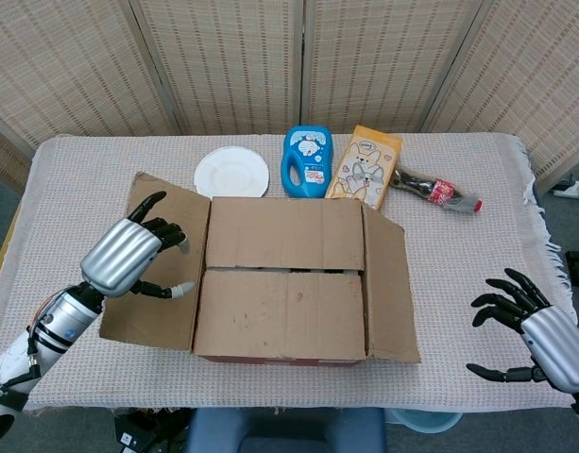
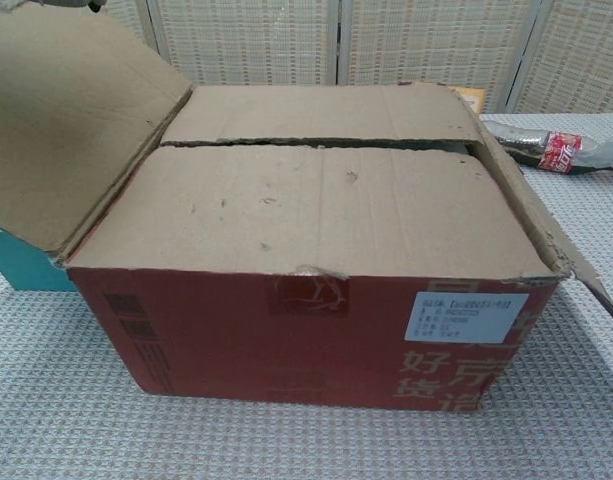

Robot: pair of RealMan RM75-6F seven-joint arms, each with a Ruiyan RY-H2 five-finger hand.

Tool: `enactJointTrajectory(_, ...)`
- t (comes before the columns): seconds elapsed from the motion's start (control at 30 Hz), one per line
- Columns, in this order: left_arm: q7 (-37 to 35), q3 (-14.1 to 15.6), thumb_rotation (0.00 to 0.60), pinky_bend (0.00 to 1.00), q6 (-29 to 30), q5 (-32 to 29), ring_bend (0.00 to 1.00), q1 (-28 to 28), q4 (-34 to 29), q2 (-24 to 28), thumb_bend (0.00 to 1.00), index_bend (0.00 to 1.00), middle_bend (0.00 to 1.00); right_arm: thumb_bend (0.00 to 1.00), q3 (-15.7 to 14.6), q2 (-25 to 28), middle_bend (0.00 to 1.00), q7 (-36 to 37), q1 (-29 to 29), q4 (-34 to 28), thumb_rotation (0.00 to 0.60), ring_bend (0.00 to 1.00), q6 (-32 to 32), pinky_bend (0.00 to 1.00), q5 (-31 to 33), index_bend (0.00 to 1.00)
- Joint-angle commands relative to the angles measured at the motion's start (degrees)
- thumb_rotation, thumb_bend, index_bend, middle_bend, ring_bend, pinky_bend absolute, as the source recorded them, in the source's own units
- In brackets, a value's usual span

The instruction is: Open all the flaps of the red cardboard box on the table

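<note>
The red cardboard box stands mid-table. Its left flap is folded outward to the left, brown inside facing up, still tilted upward in the chest view. My left hand lies over that flap's inner face with fingers spread, touching it and gripping nothing. The right flap slopes down over the right side. The far inner flap and near inner flap lie flat and closed. My right hand hovers open, well right of the box.
Behind the box are a white plate, a blue detergent bottle, a yellow snack bag and a cola bottle. A teal box sits left of the box, under the open flap. A folding screen stands behind the table.
</note>
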Motion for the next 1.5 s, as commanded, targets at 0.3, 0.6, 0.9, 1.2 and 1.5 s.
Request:
enactJointTrajectory(0.3,-0.69,0.31,0.261,0.00,-0.15,-2.24,0.42,1.97,0.91,-0.75,0.25,0.41,0.44,0.07,1.26,3.41,0.11,-2.43,6.01,-4.97,0.503,0.04,-9.68,0.00,-0.20,0.09)
enactJointTrajectory(0.6,2.09,1.48,0.546,0.00,1.90,-0.68,0.42,3.70,1.56,-4.66,0.27,0.34,0.43,0.07,8.18,0.26,0.04,-8.05,17.70,-8.92,0.600,0.01,-25.02,0.00,7.55,0.00)
enactJointTrajectory(0.9,2.54,2.44,0.600,0.00,2.73,2.46,0.42,4.75,2.63,-6.23,0.39,0.33,0.43,0.07,15.40,-10.25,0.04,-20.02,27.37,-6.30,0.600,0.01,-34.68,0.00,20.80,0.00)
enactJointTrajectory(1.2,3.29,2.85,0.600,0.00,3.10,3.94,0.42,5.59,1.82,-5.90,0.39,0.34,0.43,0.07,17.70,-20.14,0.04,-28.91,32.94,-1.27,0.600,0.00,-37.26,0.00,28.72,0.00)
enactJointTrajectory(1.5,3.67,3.27,0.600,0.00,3.24,4.30,0.42,6.54,1.59,-5.62,0.39,0.34,0.43,0.07,18.58,-27.08,0.04,-34.43,37.32,4.19,0.600,0.00,-38.75,0.00,33.67,0.00)
